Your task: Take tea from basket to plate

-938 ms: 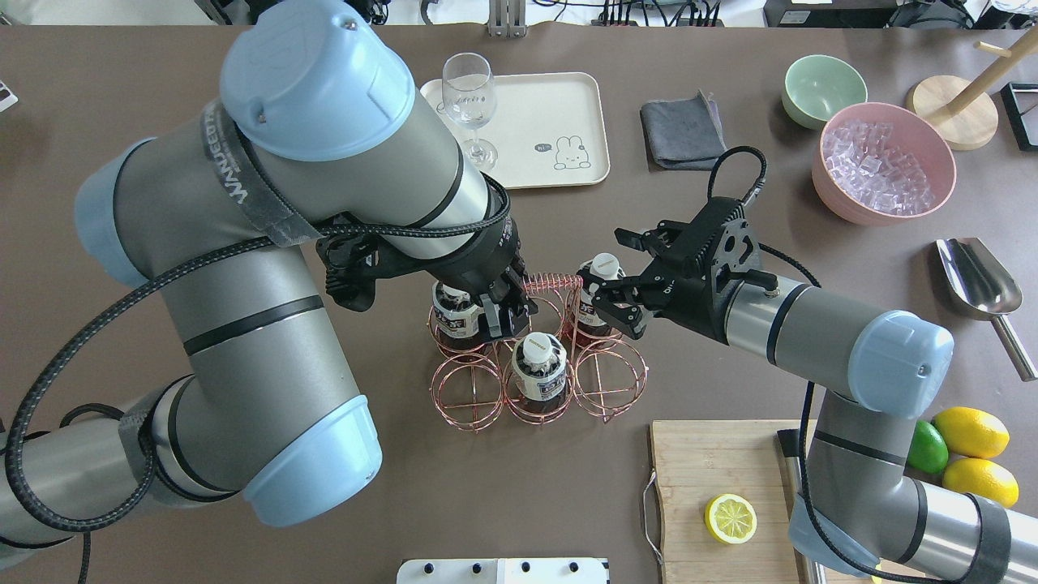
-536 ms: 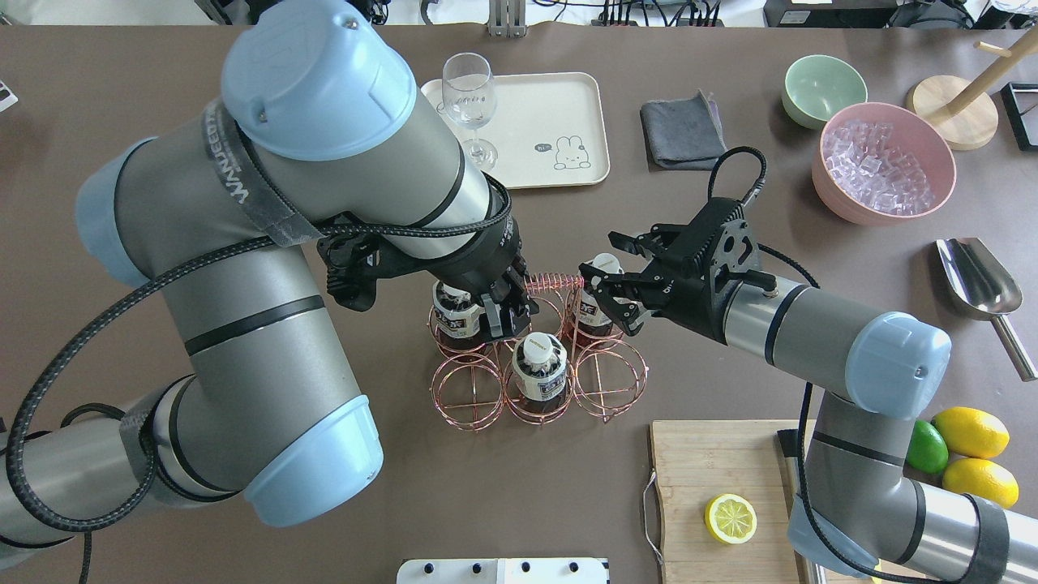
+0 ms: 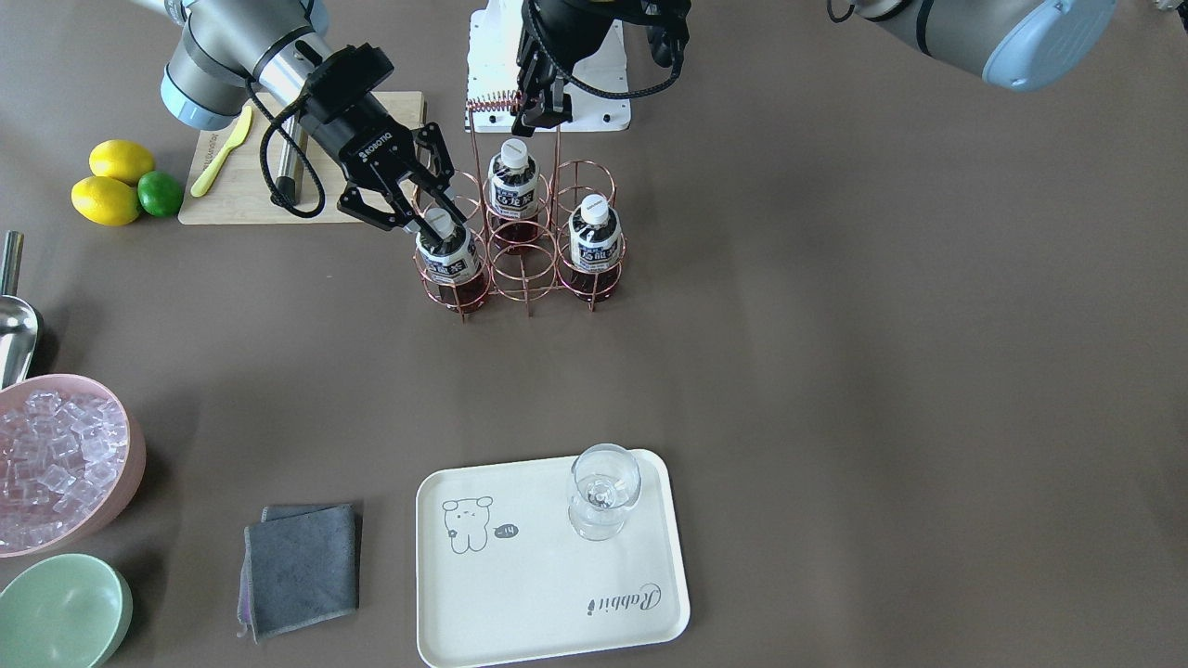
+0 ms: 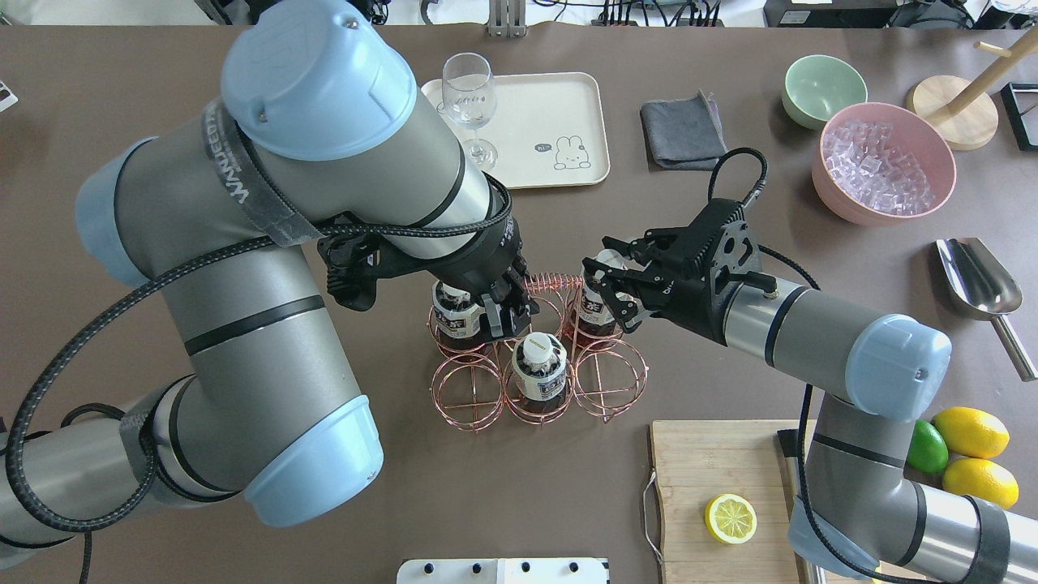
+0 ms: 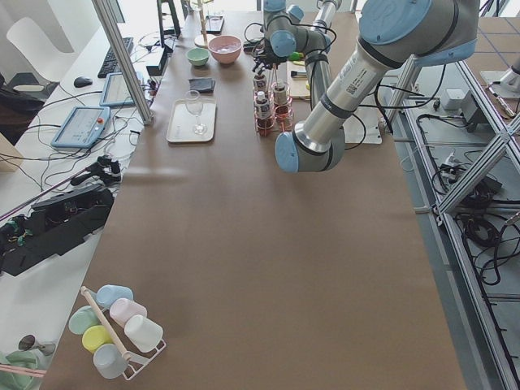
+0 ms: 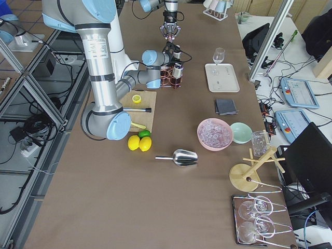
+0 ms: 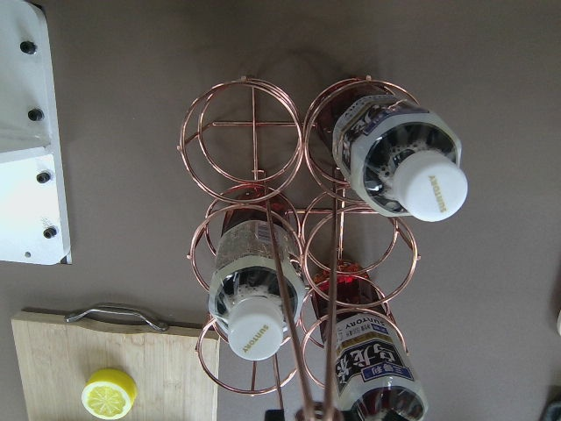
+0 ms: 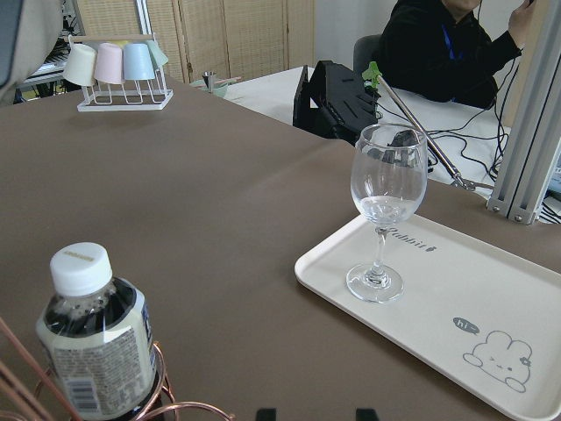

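Three tea bottles stand in the copper wire basket (image 3: pixel 520 274) (image 4: pixel 604 381). My right gripper (image 3: pixel 419 206) (image 4: pixel 606 274) is closing, its fingers straddling the white cap of the tea (image 3: pixel 447 260) (image 4: pixel 590 312) in the cell nearest the right arm. My left gripper (image 3: pixel 540 111) (image 4: pixel 507 312) is shut on the basket's tall handle beside its coil (image 4: pixel 553 283). The other tea bottles (image 3: pixel 513 190) (image 3: pixel 594 243) sit untouched; all three show from above in the left wrist view (image 7: pixel 412 171). The cream plate (image 3: pixel 548 594) (image 4: pixel 543 113) (image 8: pixel 473 298) lies beyond the basket.
A wine glass (image 3: pixel 603 490) (image 4: pixel 470 93) (image 8: pixel 386 206) stands on the plate's corner. A grey cloth (image 4: pixel 683 130), green bowl (image 4: pixel 823 89) and pink bowl of ice (image 4: pixel 884 162) lie right of it. A cutting board (image 4: pixel 714 470) with a lemon half sits near the right arm.
My right gripper has partly closed around the tea's cap. The left arm and the basket have not moved.
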Robot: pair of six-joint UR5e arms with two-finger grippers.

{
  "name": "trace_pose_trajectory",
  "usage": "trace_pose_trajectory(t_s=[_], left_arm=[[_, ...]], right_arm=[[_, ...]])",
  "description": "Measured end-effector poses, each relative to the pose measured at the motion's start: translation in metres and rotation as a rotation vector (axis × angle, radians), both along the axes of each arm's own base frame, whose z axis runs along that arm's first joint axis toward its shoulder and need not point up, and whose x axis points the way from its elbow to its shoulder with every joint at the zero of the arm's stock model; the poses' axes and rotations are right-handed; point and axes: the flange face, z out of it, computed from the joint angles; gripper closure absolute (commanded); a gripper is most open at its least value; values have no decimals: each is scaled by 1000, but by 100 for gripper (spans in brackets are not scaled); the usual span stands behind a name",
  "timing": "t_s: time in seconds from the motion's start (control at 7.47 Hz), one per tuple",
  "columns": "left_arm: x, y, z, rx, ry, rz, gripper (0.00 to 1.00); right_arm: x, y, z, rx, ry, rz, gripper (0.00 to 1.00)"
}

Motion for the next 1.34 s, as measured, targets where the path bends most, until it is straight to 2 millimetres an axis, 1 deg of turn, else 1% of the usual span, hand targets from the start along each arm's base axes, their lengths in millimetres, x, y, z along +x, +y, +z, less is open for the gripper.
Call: trace_pose_trajectory(t_s=[0.27, 0.4, 0.54, 0.67, 0.94, 1.07, 1.21, 1.34], left_arm=[[0, 0, 1, 0, 0, 0, 100], [0, 0, 1, -1, -1, 0, 100], [0, 0, 1, -1, -1, 0, 100], [0, 0, 1, 0, 0, 0, 100], [0, 0, 0, 0, 0, 0, 100], [-1, 0, 0, 1, 1, 0, 100], [0, 0, 0, 1, 1, 0, 100], [0, 0, 0, 1, 1, 0, 100]], right_arm=[[8, -3, -3, 5, -7, 5, 100], [16, -6, -8, 8, -11, 6, 100], [29, -11, -18, 8, -8, 5, 100], [44, -15, -31, 3, -5, 4, 100], [77, -17, -70, -9, -3, 11, 100], [95, -24, -91, -22, -7, 11, 100], [112, -36, -105, -37, -11, 10, 100], [127, -46, -112, -48, -11, 15, 100]])
